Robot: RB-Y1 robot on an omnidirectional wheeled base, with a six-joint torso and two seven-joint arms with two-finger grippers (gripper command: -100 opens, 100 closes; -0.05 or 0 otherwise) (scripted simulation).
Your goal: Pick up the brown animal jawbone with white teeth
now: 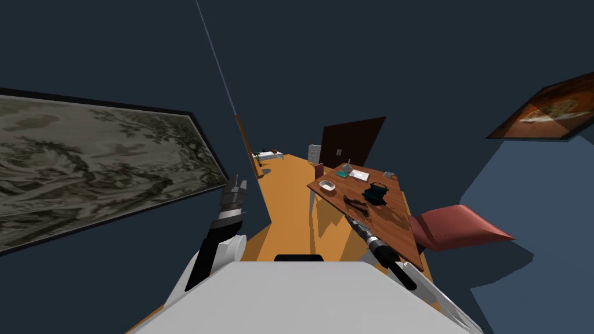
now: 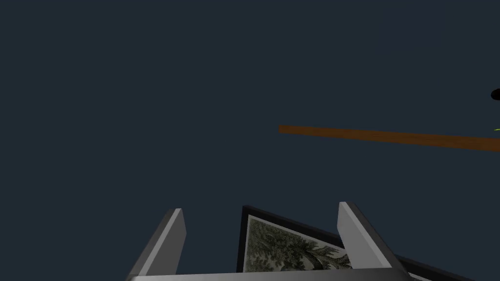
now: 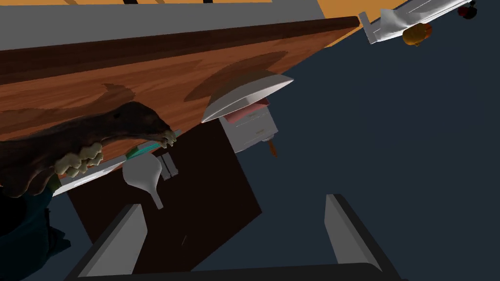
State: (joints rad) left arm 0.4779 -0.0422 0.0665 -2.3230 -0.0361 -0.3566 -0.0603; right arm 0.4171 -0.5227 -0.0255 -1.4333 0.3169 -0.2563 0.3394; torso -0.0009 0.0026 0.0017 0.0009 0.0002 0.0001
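Fingers (image 3: 119, 239) of the right gripper (image 3: 234, 202) stand apart, empty, with the brown jawbone (image 3: 83, 141) on the tabletop (image 3: 195, 83) just beyond, offset sideways.

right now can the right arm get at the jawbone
Probably yes: the right hand is open and close to the jawbone, with nothing between them. The jawbone lies off to one side of its fingers, so it must shift over first.
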